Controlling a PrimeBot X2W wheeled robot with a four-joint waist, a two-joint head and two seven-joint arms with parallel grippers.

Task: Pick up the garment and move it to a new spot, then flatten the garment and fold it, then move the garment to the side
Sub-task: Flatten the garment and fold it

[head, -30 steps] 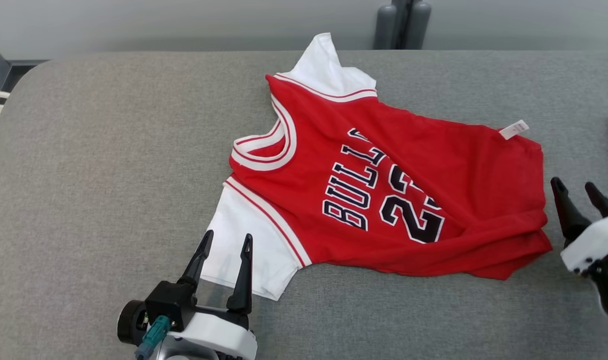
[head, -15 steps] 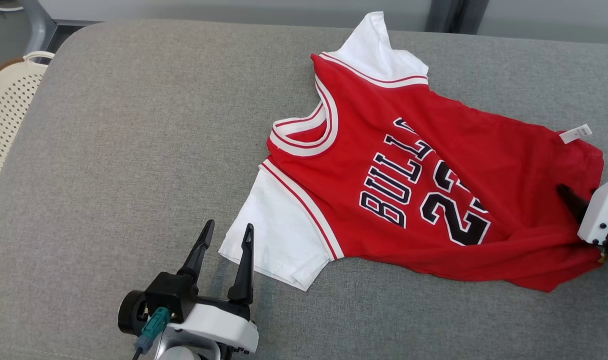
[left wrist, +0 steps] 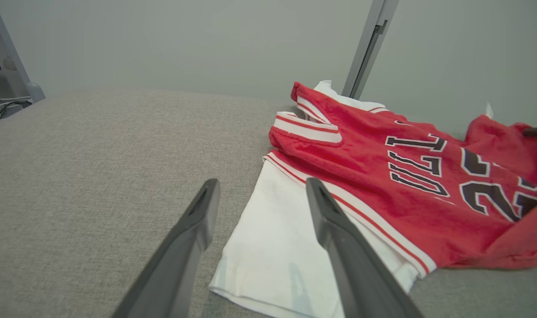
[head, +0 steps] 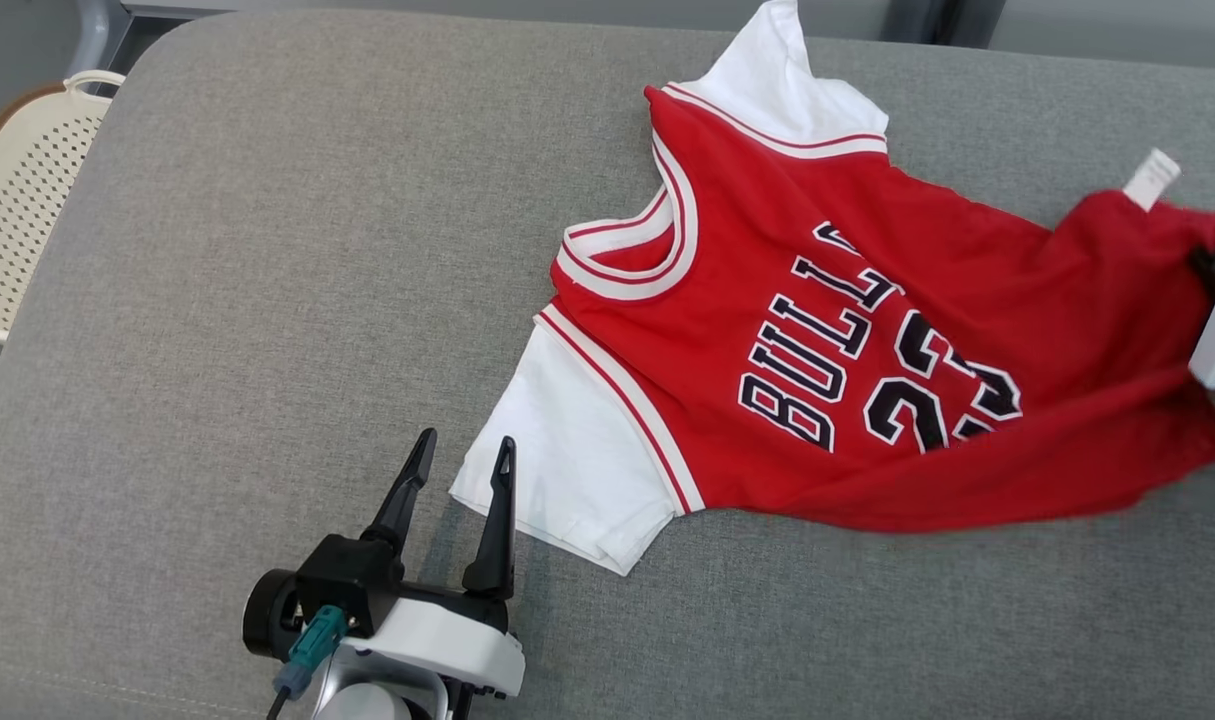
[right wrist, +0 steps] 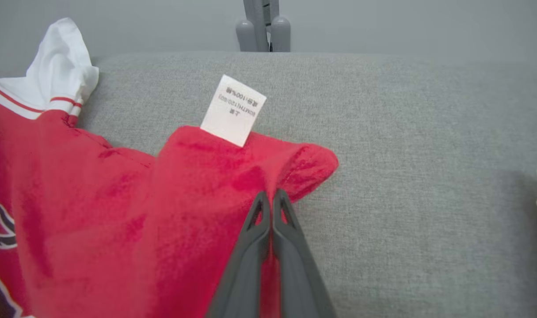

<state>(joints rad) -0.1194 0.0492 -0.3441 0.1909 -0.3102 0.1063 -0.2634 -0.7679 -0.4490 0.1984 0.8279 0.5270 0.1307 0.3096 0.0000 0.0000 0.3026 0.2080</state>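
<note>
Jerseys: one red basketball jersey (head: 817, 330) is lying here.
Sleeves: two white sleeves (head: 567, 470) are showing on the jersey, one at its near shoulder and one at its far shoulder.
Care labels: one white care label (right wrist: 233, 109) is sticking up from the jersey's hem corner.
Grippers: two are showing, the left gripper (head: 465, 450) just beside the jersey's near sleeve and the right gripper (right wrist: 268, 196) at the jersey's hem corner.
Fingers: four dark fingers (left wrist: 193, 238) are showing, two on each gripper.
Tables: one grey fabric-covered table is standing under the jersey.
Grey cylinders: two grey cylinders (right wrist: 280, 34) are standing side by side beyond the jersey.
Perforated pieces: one cream perforated piece (head: 17, 200) is sitting well apart from the jersey.
</note>
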